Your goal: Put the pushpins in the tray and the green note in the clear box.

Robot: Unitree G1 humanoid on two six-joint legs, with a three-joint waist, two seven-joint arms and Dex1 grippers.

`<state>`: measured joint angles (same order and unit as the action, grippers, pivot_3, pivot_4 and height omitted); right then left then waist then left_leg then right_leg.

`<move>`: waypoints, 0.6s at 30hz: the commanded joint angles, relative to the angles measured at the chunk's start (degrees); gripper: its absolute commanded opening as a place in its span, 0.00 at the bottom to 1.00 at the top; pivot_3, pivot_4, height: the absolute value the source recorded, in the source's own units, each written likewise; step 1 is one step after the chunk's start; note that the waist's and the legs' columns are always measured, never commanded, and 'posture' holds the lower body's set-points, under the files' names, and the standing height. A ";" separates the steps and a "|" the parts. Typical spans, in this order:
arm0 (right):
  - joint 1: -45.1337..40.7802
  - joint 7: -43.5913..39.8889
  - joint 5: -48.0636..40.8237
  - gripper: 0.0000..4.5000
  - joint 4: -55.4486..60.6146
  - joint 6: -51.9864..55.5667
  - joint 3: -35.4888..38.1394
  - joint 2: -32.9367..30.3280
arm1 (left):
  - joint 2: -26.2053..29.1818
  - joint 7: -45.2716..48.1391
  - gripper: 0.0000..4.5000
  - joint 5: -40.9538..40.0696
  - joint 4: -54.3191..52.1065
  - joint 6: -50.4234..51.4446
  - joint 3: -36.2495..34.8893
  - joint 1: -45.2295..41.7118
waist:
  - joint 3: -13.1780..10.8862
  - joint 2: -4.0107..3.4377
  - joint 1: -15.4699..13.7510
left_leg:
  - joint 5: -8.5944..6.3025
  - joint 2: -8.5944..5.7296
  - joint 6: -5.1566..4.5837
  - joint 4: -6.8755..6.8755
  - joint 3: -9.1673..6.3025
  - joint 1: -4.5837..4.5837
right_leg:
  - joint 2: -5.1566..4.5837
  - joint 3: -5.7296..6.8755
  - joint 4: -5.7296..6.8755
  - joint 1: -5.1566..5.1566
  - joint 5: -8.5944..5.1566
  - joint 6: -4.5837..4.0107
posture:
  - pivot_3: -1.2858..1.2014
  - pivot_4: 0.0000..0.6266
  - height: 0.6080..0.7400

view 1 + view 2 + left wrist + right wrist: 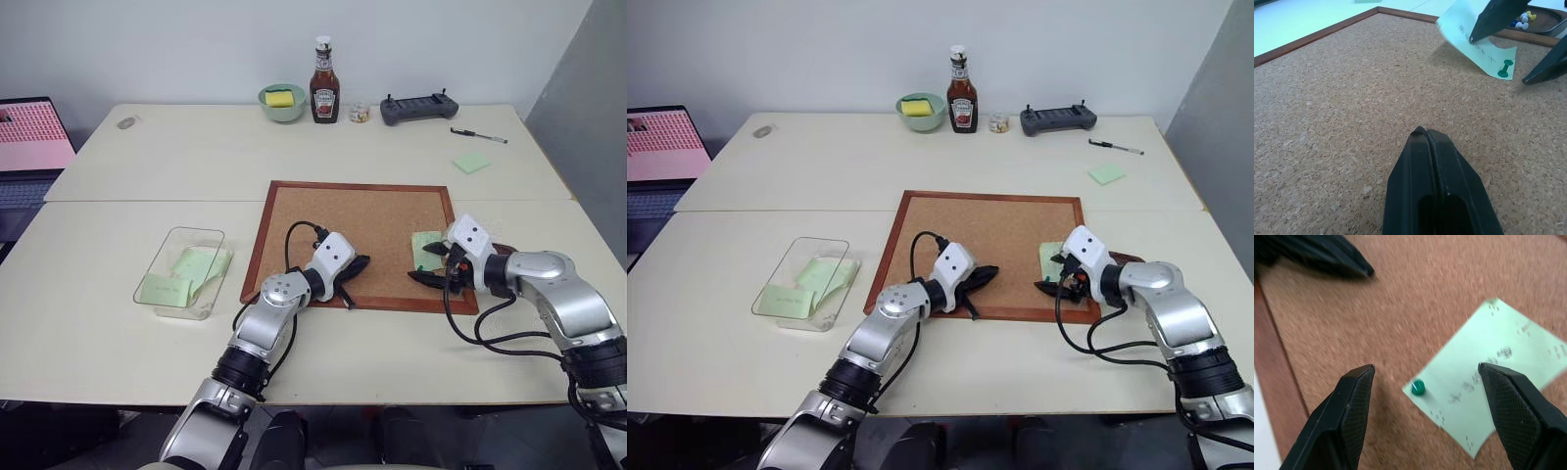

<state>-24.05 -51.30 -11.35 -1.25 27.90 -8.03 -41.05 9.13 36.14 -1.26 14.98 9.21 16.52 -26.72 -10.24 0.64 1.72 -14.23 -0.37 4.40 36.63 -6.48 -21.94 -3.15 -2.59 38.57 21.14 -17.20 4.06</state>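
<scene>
The green note [1498, 357] lies on the right part of the cork board [343, 220], held at one corner by a green pushpin [1418, 387]. My right gripper [1426, 367] is open just above that pinned corner, one finger on each side of the pin. The dark red tray [1550, 22] sits just behind it at the board's right edge, with several pushpins [1523, 20] inside. My left gripper [359, 264] is shut and empty, low over the board's front middle. The clear box [196, 232] stands left of the board with green slips in it.
Along the table's far edge stand a green bowl [281, 102], a ketchup bottle [324, 83], a small jar [360, 113] and a grey controller [418, 107]. A pen [478, 135] and a green pad [471, 163] lie at the far right. A laptop [29, 142] sits at the left.
</scene>
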 commanded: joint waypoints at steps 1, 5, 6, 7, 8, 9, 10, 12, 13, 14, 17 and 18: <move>-1.22 -1.07 0.58 0.65 -0.01 -2.01 0.88 -0.58 | 0.68 0.07 0.00 1.68 2.03 1.30 1.36 2.02 | 0.00 0.00 0.01 | 0.00 0.00 0.00 0.00 0.00 0.00 | 0.00 0.00 0.00 0.00 0.00 0.00 | 0.52 0.24 1.00; -1.04 -1.45 0.79 0.48 -0.19 -2.21 1.27 -0.54 | 0.73 0.08 0.00 1.66 2.01 1.34 1.42 2.08 | 0.00 0.00 0.01 | 0.00 0.00 0.00 0.00 0.00 0.00 | 0.00 0.00 0.00 0.00 0.00 0.00 | 0.52 0.24 1.00; -1.05 -1.53 0.87 0.44 -0.24 -2.23 1.34 -0.48 | 0.73 0.08 0.00 1.66 2.03 1.34 1.43 2.06 | 0.00 0.00 0.02 | 0.00 0.00 0.00 0.00 0.00 0.00 | 0.00 0.00 0.00 0.00 0.00 0.00 | 0.52 0.24 1.00; -1.05 -1.60 0.94 0.39 -0.28 -2.29 1.39 -0.47 | 0.72 0.08 0.00 1.65 2.04 1.34 1.44 2.06 | 0.00 0.00 0.02 | 0.00 0.00 0.00 0.00 0.00 0.00 | 0.00 0.00 0.00 0.00 0.00 0.00 | 0.52 0.24 1.00; -1.09 -1.64 0.98 0.34 -0.34 -2.36 1.47 -0.48 | 0.71 0.09 0.00 1.64 2.04 1.32 1.45 2.06 | 0.00 0.00 0.02 | 0.00 0.00 0.00 0.00 0.00 0.00 | 0.00 0.00 0.00 0.00 0.00 0.00 | 0.52 0.24 1.00; -1.15 -1.71 1.01 0.31 -0.37 -2.41 1.55 -0.54 | 0.69 0.08 0.00 1.64 2.03 1.31 1.48 2.06 | 0.00 0.00 0.02 | 0.00 0.00 0.00 0.00 0.00 0.00 | 0.00 0.00 0.00 0.00 0.00 0.00 | 0.52 0.24 1.00; -1.20 -1.75 1.02 0.27 -0.40 -2.45 1.60 -0.58 | 0.68 0.07 0.00 1.64 2.03 1.30 1.50 2.07 | 0.00 0.00 0.03 | 0.00 0.00 0.00 0.00 0.00 0.00 | 0.00 0.00 0.00 0.00 0.00 0.00 | 0.52 0.24 1.00; -1.32 -1.92 0.93 0.20 -0.35 -2.43 1.73 -0.69 | 0.66 0.06 0.00 1.65 2.04 1.29 1.53 2.08 | 0.00 0.00 0.03 | 0.00 0.00 0.00 0.00 0.00 0.00 | 0.00 0.00 0.00 0.00 0.00 0.00 | 0.52 0.24 1.00; -1.36 -2.07 0.83 0.15 -0.27 -2.38 1.83 -0.75 | 0.66 0.05 0.00 1.65 2.03 1.31 1.55 2.08 | 0.00 0.00 0.03 | 0.00 0.00 0.00 0.00 0.00 0.00 | 0.00 0.00 0.00 0.00 0.00 0.00 | 0.52 0.24 1.00; -1.41 -2.26 0.72 0.10 -0.16 -2.29 1.98 -0.82 | 0.65 0.03 0.00 1.66 2.03 1.34 1.57 2.08 | 0.00 0.00 0.03 | 0.00 0.00 0.00 0.00 0.00 0.00 | 0.00 -0.01 0.00 0.00 0.00 0.00 | 0.52 0.24 1.00; -1.52 -2.79 0.41 0.01 0.27 -2.10 2.47 -0.93 | 0.62 -0.05 0.00 1.66 2.04 1.41 1.60 2.09 | 0.00 0.00 0.05 | 0.00 0.00 0.00 0.00 0.00 0.00 | 0.00 -0.01 0.00 0.00 0.00 0.00 | 0.52 0.24 1.00; -1.55 -2.88 0.23 0.01 0.62 -2.02 2.66 -0.92 | 0.65 -0.05 0.00 1.63 2.03 1.40 1.59 2.15 | 0.00 0.00 0.04 | 0.00 0.00 0.00 0.00 0.00 0.00 | 0.00 -0.01 0.00 0.00 0.00 0.00 | 0.52 0.24 1.00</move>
<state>-24.05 -54.12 -10.38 -2.35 26.67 -8.02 -41.13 9.19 35.77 -1.26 14.81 9.24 16.60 -26.63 -10.25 0.64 1.77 -14.23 -0.37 4.40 36.63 -6.47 -21.94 -3.15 -2.59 38.56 21.13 -17.20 4.06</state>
